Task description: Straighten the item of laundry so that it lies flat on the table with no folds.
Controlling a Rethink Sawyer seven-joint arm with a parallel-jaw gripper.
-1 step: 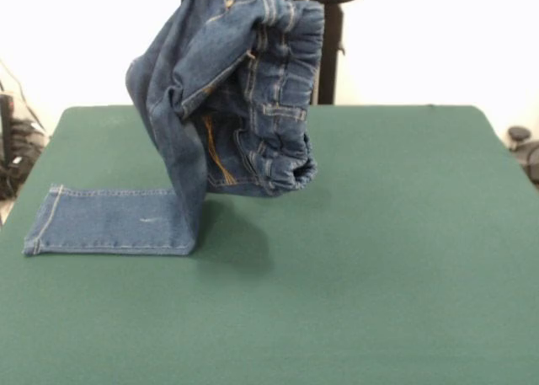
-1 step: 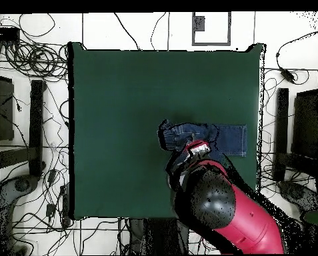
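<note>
The dark green table (image 1: 387, 259) bears one hemmed leg of the blue denim jeans (image 1: 221, 90) flat near an end; the rest hangs bunched, lifted. The gripper (image 2: 196, 151) sits over them, closed on the denim. No legible labels.

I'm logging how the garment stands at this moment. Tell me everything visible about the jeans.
The jeans are small, blue denim with orange-tan stitching. Most of the garment hangs bunched and folded, lifted from above; the waist end hangs at the right in the front view. One hemmed leg lies flat on the green table, pointing toward its edge. The gripper is closed on the jeans.
</note>
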